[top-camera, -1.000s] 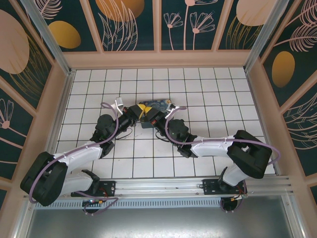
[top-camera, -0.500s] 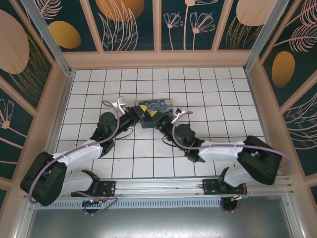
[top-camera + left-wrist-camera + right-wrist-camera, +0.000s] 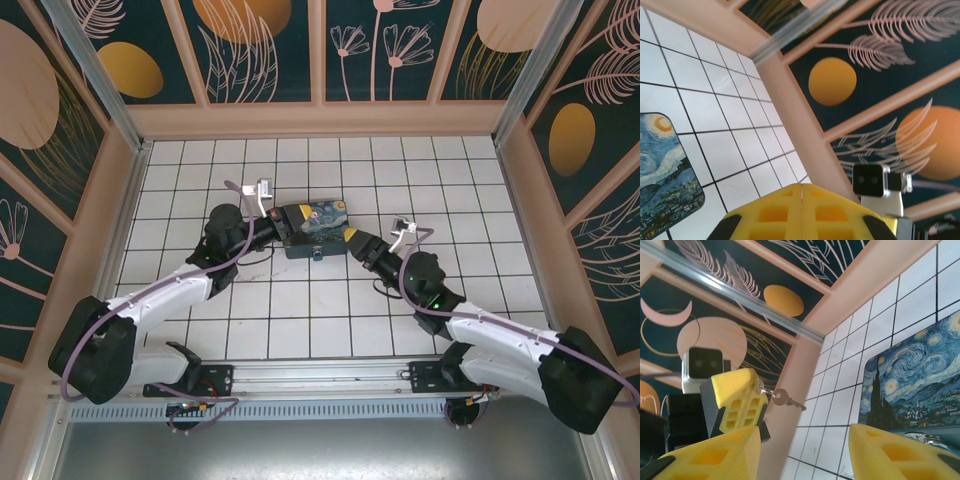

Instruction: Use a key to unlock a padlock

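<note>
At left tool (image 3: 747, 390), small brownish key (image 3: 786, 400), dangling on ring (image 3: 761, 386)

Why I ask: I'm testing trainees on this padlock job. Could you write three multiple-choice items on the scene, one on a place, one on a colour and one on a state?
1. Where is the key?
A. clamped in the right tool
B. dangling at the tip of the left tool
C. lying flat on the floor

2. What colour are the tools' fingers?
A. yellow
B. red
C. green

3. How do the right tool's jaws stand?
A. shut on the key
B. shut on nothing
C. open, with nothing between them

Answers:
1 B: the right wrist view shows the key hanging off the left tool's tip, clear of the floor.
2 A: both wrist views show yellow fingers.
3 C: a wide, empty gap parts the right tool's fingers.
</note>
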### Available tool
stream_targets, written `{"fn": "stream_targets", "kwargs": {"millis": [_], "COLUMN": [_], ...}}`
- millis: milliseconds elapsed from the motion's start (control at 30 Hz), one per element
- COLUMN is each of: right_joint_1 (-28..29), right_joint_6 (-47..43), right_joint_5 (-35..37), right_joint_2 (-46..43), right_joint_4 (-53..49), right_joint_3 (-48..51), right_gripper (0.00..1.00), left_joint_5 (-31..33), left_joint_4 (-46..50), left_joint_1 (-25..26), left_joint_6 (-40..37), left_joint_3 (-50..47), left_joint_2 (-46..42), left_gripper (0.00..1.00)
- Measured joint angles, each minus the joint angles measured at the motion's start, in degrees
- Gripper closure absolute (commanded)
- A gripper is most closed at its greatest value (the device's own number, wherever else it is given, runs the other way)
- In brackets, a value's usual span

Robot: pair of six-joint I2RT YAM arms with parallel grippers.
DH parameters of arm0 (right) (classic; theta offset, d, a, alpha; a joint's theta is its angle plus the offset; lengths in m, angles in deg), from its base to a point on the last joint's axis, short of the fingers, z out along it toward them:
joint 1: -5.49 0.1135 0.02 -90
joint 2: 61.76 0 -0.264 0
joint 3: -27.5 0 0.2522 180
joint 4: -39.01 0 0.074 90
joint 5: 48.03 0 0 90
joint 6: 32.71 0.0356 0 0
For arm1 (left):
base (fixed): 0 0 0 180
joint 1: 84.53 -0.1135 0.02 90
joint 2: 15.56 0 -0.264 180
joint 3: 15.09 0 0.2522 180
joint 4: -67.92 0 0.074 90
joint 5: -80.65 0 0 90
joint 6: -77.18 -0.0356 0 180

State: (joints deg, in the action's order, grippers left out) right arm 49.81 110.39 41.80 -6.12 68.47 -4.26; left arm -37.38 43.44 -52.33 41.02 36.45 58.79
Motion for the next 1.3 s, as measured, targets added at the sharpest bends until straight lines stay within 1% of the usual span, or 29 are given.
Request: {"fn": "stream_targets", "kwargs": {"millis": [133, 233, 433, 600, 800, 1033, 1300], "right_joint_1": [-2.0, -2.4, -2.7, -2.6, -1.4, -0.7, -0.4], "right_joint_6": [-3.2, -4.7, -5.2, -4.3, -4.1, -3.9, -3.2], "right_joint_5": [-4.9, -8.1, -12.0, -12.6, -13.1, -13.5, -14.8], "right_joint_2": [-1.0, -0.4, 6.4, 12.4, 15.7, 18.8, 21.3], "right_joint_4": [1.8, 5.3, 13.6, 20.3, 25.1, 27.2, 28.7], "right_joint_3": [0.2, 0.3, 0.3, 0.3, 0.2, -1.9, -3.3], "right_gripper": [0.54, 0.57, 0.63, 0.63, 0.63, 0.65, 0.72], "left_joint_5": [-4.5, -7.6, -11.8, -13.0, -14.0, -15.3, -16.1], "left_joint_4": [2.3, 3.3, 4.5, 4.6, 4.6, 4.6, 4.7], "left_joint_1": [0.0, 0.0, 0.0, 0.0, 0.0, 0.0, 0.0], "left_joint_6": [-4.3, -6.6, -8.7, -8.8, -8.8, -8.8, -8.9], "left_joint_3": [2.2, 3.1, 3.5, 3.5, 3.5, 3.5, 3.5], "left_joint_2": [1.5, 2.3, 2.6, 2.6, 2.6, 2.6, 2.9], "left_gripper": [1.00, 1.00, 1.00, 1.00, 1.00, 1.00, 1.00]}}
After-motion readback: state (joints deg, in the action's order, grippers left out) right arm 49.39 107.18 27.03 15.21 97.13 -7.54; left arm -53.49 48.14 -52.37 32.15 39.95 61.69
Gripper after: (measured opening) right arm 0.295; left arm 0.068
